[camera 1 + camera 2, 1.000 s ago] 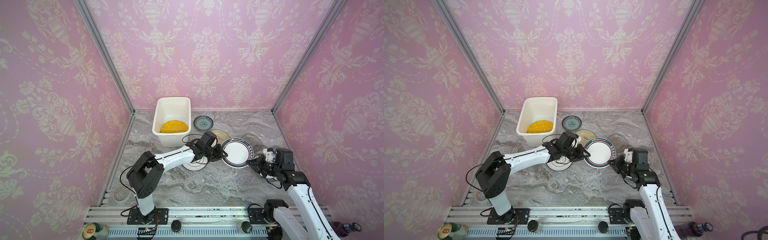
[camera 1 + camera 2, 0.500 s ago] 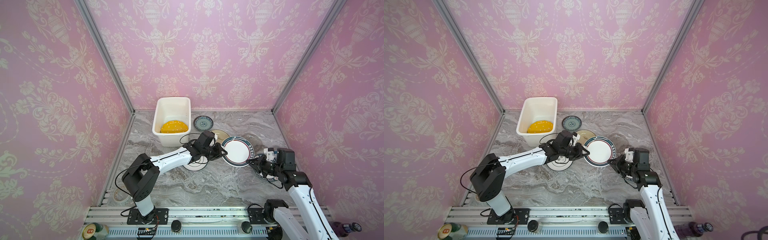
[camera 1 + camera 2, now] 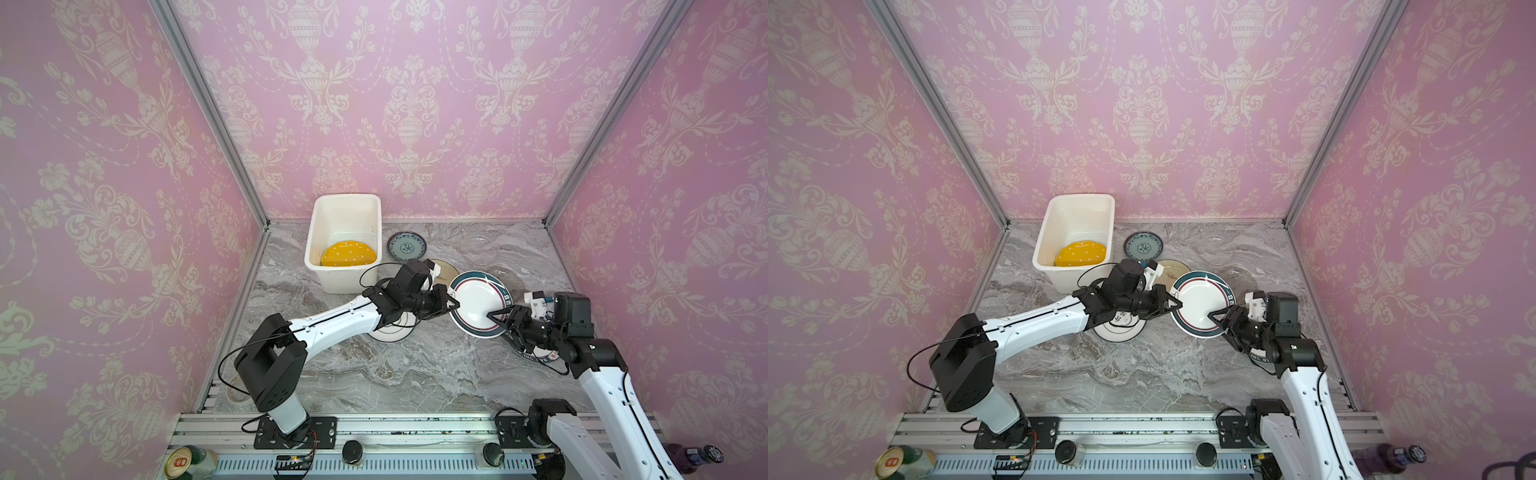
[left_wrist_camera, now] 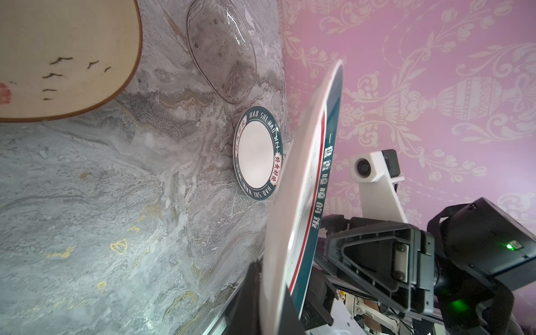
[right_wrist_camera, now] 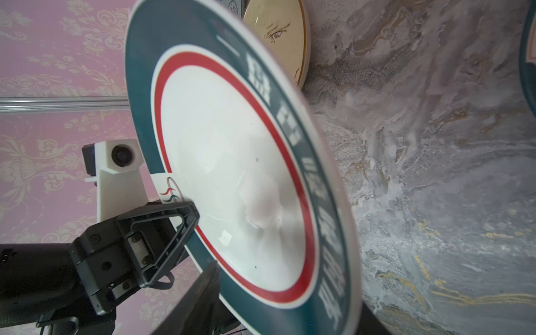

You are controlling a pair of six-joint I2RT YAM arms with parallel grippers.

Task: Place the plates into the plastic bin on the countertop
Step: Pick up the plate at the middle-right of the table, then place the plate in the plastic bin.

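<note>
Handover at centre-right of frame: with left gripper [image 3: 456,305] pinching teal-rimmed plate [image 3: 478,301] by its rim and right gripper [image 3: 495,318] straddling opposite rim, grip unclear, clear right straight back before swinging plate up-left into plastic bin [image 3: 380,232].

A deep white plastic bin [image 3: 349,280] stands at the back of the grey marbled surface [image 3: 395,374], with a yellow dotted plate [image 3: 349,254] inside it. Just beside the bin lie a small teal patterned plate [image 3: 407,246] and a cream plate [image 3: 446,270]. A green-rimmed white plate [image 3: 478,301] is raised and tilted. 1 dark-rimmed white plate [image 3: 392,334], 1 small lettered plate [image 4: 256,156] and 1 clear glass plate [image 4: 222,49] lie flat.
</note>
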